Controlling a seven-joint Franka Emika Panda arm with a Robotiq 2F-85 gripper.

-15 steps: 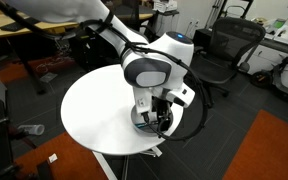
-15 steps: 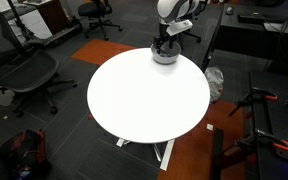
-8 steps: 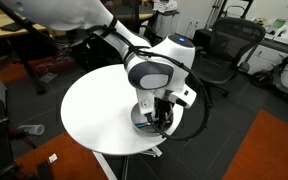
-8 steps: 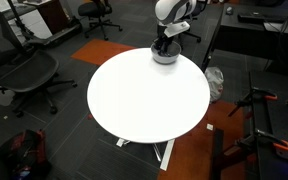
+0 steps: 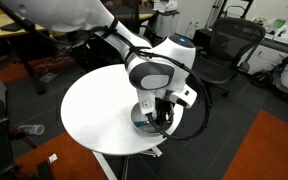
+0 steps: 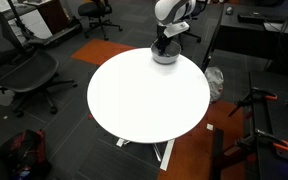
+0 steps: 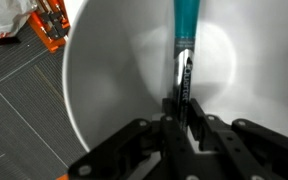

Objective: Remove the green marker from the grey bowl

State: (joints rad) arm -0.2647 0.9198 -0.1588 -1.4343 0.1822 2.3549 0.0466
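In the wrist view the green marker [image 7: 184,45] lies across the pale inside of the grey bowl [image 7: 104,80], its teal end pointing away from me. My gripper [image 7: 182,112] reaches down into the bowl, and its dark fingers are shut on the marker's near end. In both exterior views the arm stands over the bowl [image 5: 144,119] [image 6: 165,56] at the rim of the white round table [image 5: 94,110] [image 6: 149,95], with the gripper [image 5: 162,122] [image 6: 163,44] down in the bowl. The marker's teal end shows there in exterior view 1.
Office chairs [image 5: 222,45] [image 6: 29,72] stand around the table on a dark floor. An orange object [image 7: 49,25] lies on the floor past the bowl's rim. Desks [image 6: 254,20] line the room's edge.
The jaws have closed from wide open onto the marker. The arm and the bowl have hardly moved.
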